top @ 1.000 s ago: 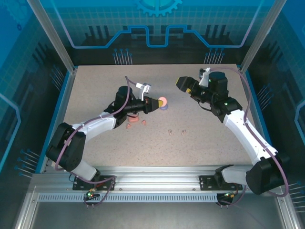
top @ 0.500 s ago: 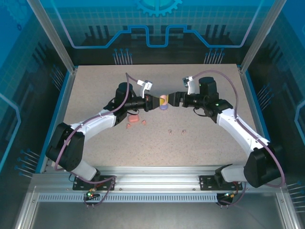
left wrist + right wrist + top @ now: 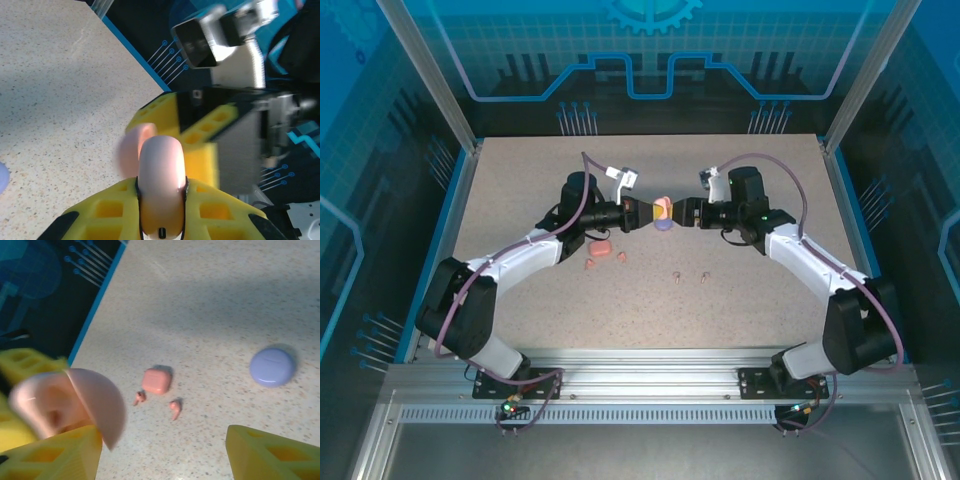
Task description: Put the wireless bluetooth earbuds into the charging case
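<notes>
Two tools nose to nose over mid-desk, pink case between them.

We are seeing the left tool [image 3: 648,211] clamping the pink case [image 3: 662,206] by its lower end, holding it clear of the desk [image 3: 750,310] and just above the purple case [image 3: 664,225]. The right tool [image 3: 684,211] is facing it with fingers spread wide, carrying nothing. We are judging that the case lies off to the left of the right tool's open fingers, its long axis pointing along the line joining the two tools, and that its lid [image 3: 97,407] is hinged open. The pink earbuds [image 3: 676,275] are lying on the desk toward the bases, well apart from their case; the empty right arm looks the nearer.
</notes>
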Motion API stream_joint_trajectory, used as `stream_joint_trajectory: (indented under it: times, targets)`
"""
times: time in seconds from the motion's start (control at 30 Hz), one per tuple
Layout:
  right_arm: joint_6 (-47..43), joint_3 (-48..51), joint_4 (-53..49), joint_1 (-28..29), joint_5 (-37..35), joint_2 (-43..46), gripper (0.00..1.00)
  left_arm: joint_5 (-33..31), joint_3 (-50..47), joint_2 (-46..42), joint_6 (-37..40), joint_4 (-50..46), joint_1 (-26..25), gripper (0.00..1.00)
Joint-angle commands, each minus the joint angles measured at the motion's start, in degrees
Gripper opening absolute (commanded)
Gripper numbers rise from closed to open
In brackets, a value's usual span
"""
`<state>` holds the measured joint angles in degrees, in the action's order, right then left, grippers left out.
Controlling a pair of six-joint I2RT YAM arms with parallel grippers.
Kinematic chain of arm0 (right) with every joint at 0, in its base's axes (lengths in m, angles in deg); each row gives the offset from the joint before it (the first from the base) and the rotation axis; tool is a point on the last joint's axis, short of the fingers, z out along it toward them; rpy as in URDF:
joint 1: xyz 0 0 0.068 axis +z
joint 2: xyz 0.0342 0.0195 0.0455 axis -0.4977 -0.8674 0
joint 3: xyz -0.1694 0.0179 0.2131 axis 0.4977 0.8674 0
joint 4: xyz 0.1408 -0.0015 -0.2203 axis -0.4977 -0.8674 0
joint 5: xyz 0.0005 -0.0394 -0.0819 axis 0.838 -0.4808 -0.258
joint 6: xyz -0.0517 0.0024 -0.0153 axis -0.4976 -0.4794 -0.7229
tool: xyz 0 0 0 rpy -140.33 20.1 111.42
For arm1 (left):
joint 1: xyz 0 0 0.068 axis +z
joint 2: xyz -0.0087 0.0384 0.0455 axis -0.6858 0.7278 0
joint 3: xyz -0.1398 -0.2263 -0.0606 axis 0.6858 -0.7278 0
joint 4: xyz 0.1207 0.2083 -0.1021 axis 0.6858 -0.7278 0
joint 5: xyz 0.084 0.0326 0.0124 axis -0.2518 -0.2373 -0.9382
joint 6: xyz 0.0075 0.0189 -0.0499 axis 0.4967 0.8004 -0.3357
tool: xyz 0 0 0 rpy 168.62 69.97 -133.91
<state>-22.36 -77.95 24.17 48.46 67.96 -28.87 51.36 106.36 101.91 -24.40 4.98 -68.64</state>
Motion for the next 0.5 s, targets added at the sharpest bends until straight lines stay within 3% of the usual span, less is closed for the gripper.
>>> stream_joint_trajectory:
  times: [0.0, 0.3, 0.47]
  targets:
    - [1.9, 2.3, 0.3, -2.2, -2.7, -1.5, 0.65, 1.9, 0.4, -2.7, -0.2, 2.5, -0.3, 0.0]
    - [4.8, 6.4, 4.9, -2.6, 5.8, 7.6, 0.64, 1.8, -0.7, -2.6, -0.7, 3.5, -0.3, 0.0]
    - [6.1, 5.3, 8.0, -0.3, 8.0, 7.5, 0.6, 1.9, -0.9, -2.8, -0.8, 3.6, -0.3, 0.0]
